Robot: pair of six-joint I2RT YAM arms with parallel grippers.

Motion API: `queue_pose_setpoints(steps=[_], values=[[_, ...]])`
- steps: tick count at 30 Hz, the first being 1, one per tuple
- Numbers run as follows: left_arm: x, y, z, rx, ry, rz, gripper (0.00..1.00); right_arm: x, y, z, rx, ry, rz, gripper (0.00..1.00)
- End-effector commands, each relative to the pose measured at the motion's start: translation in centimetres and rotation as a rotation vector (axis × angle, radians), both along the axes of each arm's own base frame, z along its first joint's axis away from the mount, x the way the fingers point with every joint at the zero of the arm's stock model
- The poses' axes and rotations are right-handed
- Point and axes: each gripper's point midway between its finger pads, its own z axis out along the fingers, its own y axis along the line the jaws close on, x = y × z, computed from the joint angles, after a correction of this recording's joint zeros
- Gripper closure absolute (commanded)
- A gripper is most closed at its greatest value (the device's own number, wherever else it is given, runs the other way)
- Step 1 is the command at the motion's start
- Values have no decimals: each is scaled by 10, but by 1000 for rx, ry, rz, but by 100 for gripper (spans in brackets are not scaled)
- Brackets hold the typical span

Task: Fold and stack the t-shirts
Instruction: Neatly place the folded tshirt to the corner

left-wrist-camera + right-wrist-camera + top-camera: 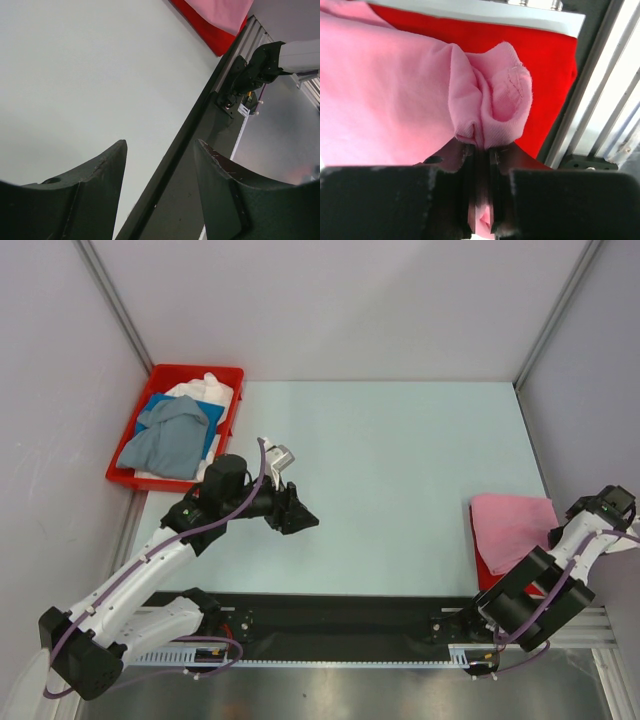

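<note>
the soft light pink t-shirt point(512, 525) lies folded at the right edge of the pale table point(400, 460), on top of a red t-shirt point(540, 75), so the stack seems to be building there. the right gripper point(481, 150) is pinched tight on a bunched bit of its edge (to tug it square, i'd guess). the left gripper point(298, 520) hovers mid-table, jaws apart and empty, likely bound for the red plastic bin point(190, 369) where a grey-blue t-shirt point(170, 440) waits.

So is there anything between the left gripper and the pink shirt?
Nothing: only bare table lies between the left gripper and the pink shirt, shown in the top view.
</note>
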Motion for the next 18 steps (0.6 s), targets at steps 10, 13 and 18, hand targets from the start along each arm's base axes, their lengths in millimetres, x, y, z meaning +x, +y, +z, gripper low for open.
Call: queue_pose_setpoints(steps=[10,13,18], values=[[-2,-1,9,-44,-6,-18,38,-64,-6,71,-154,199,-189,43],[-2,-2,11,-55,-3,-23,38,-50,-2,76,-158,148,-124,42],[-2,-4,13,-67,2,-26,38,-30,23,44,-67,98,-52,63]])
